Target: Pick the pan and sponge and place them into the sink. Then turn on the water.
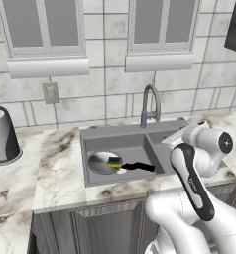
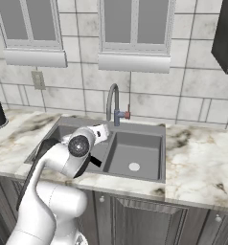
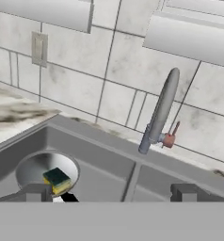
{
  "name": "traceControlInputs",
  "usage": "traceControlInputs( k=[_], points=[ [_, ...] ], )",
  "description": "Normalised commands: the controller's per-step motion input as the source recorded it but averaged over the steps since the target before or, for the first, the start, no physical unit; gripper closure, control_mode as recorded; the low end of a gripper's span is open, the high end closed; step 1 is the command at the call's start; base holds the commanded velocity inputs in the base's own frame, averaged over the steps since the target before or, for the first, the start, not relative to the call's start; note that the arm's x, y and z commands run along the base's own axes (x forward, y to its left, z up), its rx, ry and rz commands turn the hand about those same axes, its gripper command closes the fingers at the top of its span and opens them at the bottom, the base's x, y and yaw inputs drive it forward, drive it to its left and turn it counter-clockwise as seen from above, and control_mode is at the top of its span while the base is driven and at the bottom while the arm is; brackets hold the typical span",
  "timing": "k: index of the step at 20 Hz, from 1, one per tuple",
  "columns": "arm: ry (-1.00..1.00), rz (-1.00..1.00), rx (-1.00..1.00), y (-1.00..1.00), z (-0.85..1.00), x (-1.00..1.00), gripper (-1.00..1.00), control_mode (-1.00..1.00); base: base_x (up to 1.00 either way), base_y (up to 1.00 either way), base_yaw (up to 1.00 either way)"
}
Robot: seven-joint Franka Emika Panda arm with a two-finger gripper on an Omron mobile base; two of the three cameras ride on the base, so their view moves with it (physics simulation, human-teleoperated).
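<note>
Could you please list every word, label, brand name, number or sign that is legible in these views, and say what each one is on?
None: no text can be read anywhere.
The wall outlet, faucet, sink, pan, sponge and the paper towel roll on the counter all carry no print.
The robot arm's white shell bears no readable marking.

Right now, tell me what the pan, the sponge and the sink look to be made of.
Pan: seemingly polished metal, with a shiny silver-grey bowl and a matte black handle, maybe plastic.
Sponge: soft-looking foam, yellow under a dark green scouring layer.
Sink: flat dark grey with no gleam, so composite or coated metal; the render leaves that open.
</note>
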Motion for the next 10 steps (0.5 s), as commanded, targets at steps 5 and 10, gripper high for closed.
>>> traceControlInputs(
  k=[5, 10],
  points=[
    [-0.13, 0.00, 0.00, -0.26, 0.00, -0.10, -1.00, -1.00, 0.00, 0.00, 0.00],
    [-0.08, 0.00, 0.00, -0.29, -0.01, 0.00, -1.00, -1.00, 0.00, 0.00, 0.00]
  ],
)
